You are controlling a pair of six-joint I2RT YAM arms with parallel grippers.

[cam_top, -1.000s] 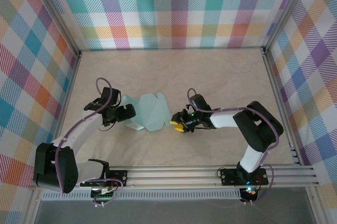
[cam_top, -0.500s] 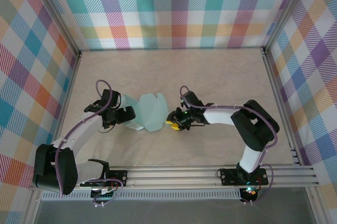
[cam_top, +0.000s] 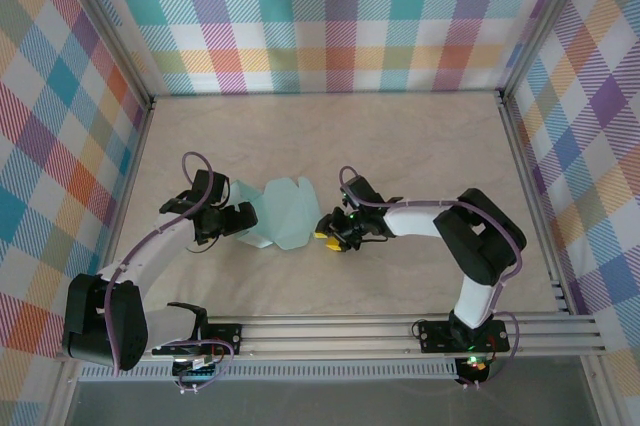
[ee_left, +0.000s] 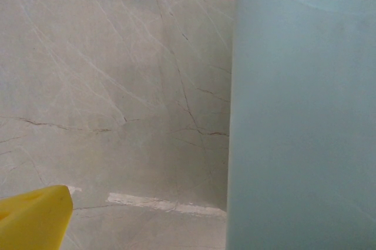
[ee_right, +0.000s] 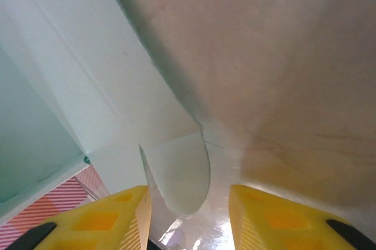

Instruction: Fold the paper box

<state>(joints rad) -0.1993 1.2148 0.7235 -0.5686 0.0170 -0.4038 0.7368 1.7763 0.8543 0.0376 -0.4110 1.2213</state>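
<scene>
Across the pale marbled table (cam_top: 420,146), inside walls (cam_top: 330,16) of bright plaid, the paper box (cam_top: 278,214) lay left of centre as a mint-blue blank, partly creased, its notched far edge turned toward the back wall. The left gripper (cam_top: 238,218) sat at the blank's left edge, touching or overlapping the card in the top view; its wrist camera showed a tall blue panel of card on the right and 1 yellow fingertip (ee_left: 32,218) low at the left, and it was wide open, not clamped on the card. The right gripper (cam_top: 328,230) was at the blank's right edge with its jaws parted and nothing gripped between them; its 2 yellow fingers (ee_right: 111,218) flanked a small rounded tab (ee_right: 182,179) of the box, which stood in the gap nearer the left-hand finger of that view, the glossy table behind it.
</scene>
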